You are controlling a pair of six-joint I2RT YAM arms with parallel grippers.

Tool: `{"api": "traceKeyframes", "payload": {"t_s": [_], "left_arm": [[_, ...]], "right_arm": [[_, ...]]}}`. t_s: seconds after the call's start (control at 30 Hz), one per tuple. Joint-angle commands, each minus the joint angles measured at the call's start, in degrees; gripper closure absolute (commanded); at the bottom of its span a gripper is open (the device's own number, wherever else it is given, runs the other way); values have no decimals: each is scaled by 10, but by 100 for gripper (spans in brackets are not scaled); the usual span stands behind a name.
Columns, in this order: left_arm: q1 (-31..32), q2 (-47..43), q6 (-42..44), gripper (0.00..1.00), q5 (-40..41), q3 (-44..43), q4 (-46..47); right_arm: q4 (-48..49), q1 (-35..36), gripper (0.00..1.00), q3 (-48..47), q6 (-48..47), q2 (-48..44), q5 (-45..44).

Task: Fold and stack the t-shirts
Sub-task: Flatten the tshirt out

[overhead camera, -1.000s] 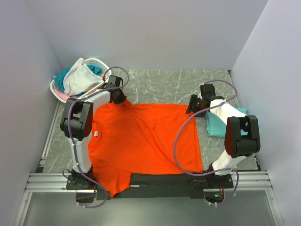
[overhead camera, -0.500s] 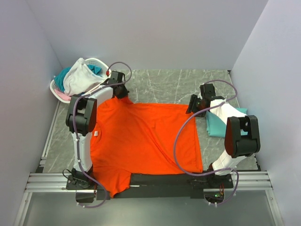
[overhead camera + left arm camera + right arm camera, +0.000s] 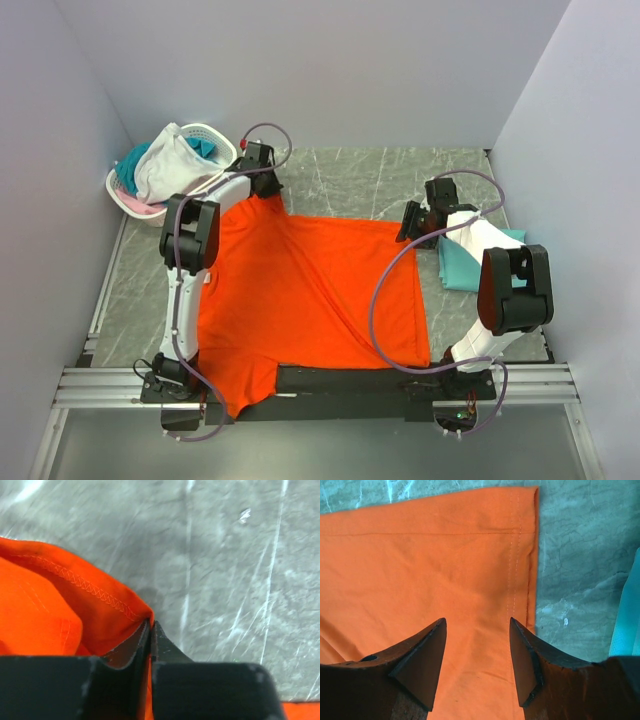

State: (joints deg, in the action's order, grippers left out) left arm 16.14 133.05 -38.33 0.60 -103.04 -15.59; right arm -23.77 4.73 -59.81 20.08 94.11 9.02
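A large bright orange t-shirt (image 3: 310,295) lies spread across the middle of the table. My left gripper (image 3: 268,190) is shut on its far left corner, the stitched hem (image 3: 90,587) pinched between the jaws and pulled toward the back. My right gripper (image 3: 412,228) is open, its fingers (image 3: 422,660) straddling the orange cloth (image 3: 435,565) near the shirt's far right corner hem. A folded teal t-shirt (image 3: 462,262) lies at the right, partly under my right arm.
A white perforated basket (image 3: 205,135) at the back left holds white (image 3: 165,165), teal and pink garments. Walls close in on three sides. A metal rail (image 3: 100,385) runs along the near edge. Grey marbled tabletop (image 3: 370,180) shows behind the shirt.
My left gripper has moved to the right and toward the back, dragging the orange shirt's far left corner with it. The right arm has not moved.
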Motion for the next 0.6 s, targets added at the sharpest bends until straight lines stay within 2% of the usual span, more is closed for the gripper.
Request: {"api": "traceKeyframes", "payload": {"t_s": [0.0,0.03,0.07,0.13,0.17,0.23,0.3,0.37,0.57], "left_arm": [[9,15,44,89,-8,-54,0],[11,19,47,86,-8,-59,0],[11,20,50,70,-8,-66,-7],[13,23,55,54,-8,-85,-15],[13,21,56,40,-8,-87,-21],[15,7,58,26,-8,-88,-22],[14,-7,58,16,-8,-84,-22],[16,-33,59,11,-8,-79,-22],[20,-114,54,1,20,3,-9]], "right_arm": [[-6,4,40,-7,-1,2,-15],[-6,4,40,-8,0,4,-17],[-7,4,40,-9,1,4,-19],[-8,4,40,-11,1,6,-17],[-8,3,40,-11,2,6,-16],[-8,4,40,-12,1,6,-15],[-10,4,40,-14,1,3,-15],[-11,4,40,-14,3,-1,-13],[-9,6,40,-3,4,-14,-15]]}}
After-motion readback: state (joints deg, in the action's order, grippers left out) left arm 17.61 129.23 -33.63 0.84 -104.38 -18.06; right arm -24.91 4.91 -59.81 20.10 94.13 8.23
